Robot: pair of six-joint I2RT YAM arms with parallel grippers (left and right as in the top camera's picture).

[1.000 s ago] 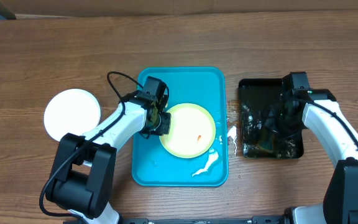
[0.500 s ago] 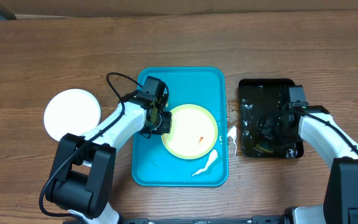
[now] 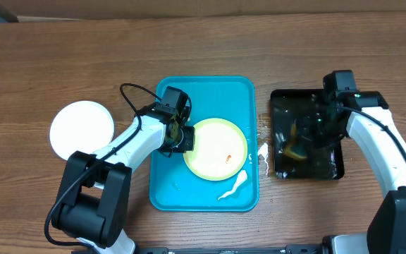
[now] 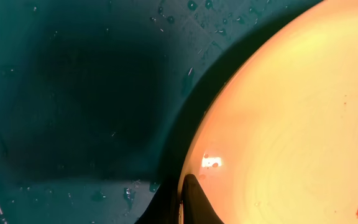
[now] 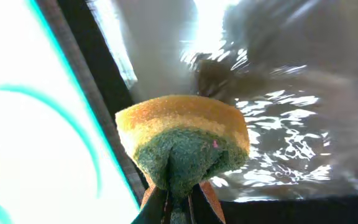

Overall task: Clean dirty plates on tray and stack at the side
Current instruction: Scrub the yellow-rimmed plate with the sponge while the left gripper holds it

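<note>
Right wrist view: my right hand is closed on the sponge. My left hand pinches the plate by its rim, in the tray. Next, I judge, bring the sponge left onto the smear.

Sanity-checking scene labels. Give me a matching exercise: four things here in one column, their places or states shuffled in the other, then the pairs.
1. white plate
2. green-rimmed plate
3. sponge
4. black tray

a. on the turquoise tray, rim pinched by the left hand
b. holds water, right of the turquoise tray
c. on the table, left of both trays
d. squeezed in the right hand

Pairs: 1-c, 2-a, 3-d, 4-b.
</note>
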